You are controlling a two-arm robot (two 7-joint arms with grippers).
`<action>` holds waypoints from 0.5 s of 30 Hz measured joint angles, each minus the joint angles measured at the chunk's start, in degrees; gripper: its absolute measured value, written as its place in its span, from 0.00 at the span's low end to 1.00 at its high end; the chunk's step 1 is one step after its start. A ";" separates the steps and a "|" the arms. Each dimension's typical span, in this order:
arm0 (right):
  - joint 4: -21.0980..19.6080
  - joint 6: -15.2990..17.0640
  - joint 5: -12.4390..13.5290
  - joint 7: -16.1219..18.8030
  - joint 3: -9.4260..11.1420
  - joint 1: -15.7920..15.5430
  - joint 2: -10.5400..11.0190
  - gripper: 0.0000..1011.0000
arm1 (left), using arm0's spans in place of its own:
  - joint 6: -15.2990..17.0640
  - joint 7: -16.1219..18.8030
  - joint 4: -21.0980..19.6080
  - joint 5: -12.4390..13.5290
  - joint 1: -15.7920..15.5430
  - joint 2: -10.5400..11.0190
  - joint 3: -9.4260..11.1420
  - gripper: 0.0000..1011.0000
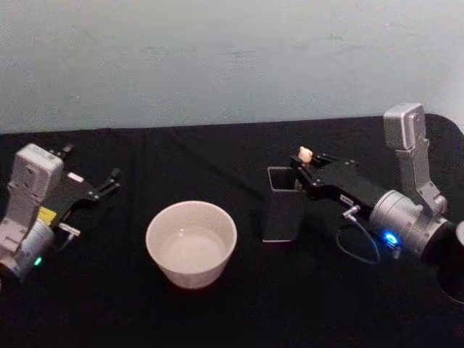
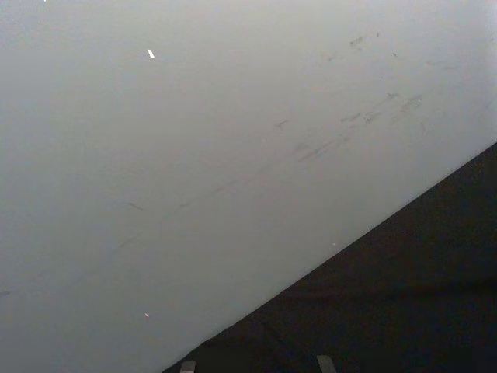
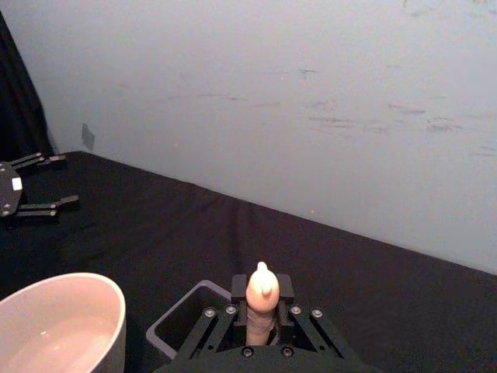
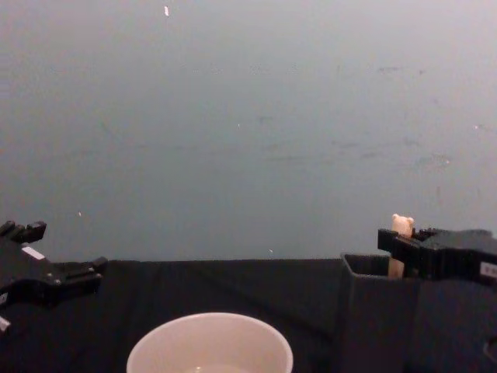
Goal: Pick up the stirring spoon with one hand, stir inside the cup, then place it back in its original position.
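Note:
The stirring spoon [image 1: 305, 154] stands upright in the dark grey square holder [image 1: 282, 206], its cream eared knob [image 3: 262, 281] poking above the mouth. My right gripper [image 1: 304, 167] reaches in from the right and is shut on the cream handle [image 4: 401, 226], one finger [image 3: 240, 288] on each side. The bowl of the spoon is hidden inside the holder [image 3: 184, 327]. The cream-white cup [image 1: 191, 243] sits to the holder's left, with a little liquid in it. My left gripper [image 1: 93, 162] rests open far to the left of the cup [image 4: 210, 345], holding nothing.
A black cloth [image 1: 217, 156] covers the table up to a pale wall [image 1: 232, 58] at the back. A thin cable [image 1: 359, 250] loops below the right wrist. Open cloth lies between the cup and the left gripper [image 4: 66, 249].

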 joint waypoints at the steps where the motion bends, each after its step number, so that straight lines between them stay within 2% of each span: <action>1: 0.00 0.00 0.00 0.00 0.00 0.00 0.00 0.21 | 0.00 0.00 0.00 0.00 0.00 0.00 0.00 0.99; 15: -0.57 0.53 0.22 0.72 0.03 -0.12 0.24 0.21 | 0.00 0.00 0.00 0.00 0.00 0.00 0.00 0.99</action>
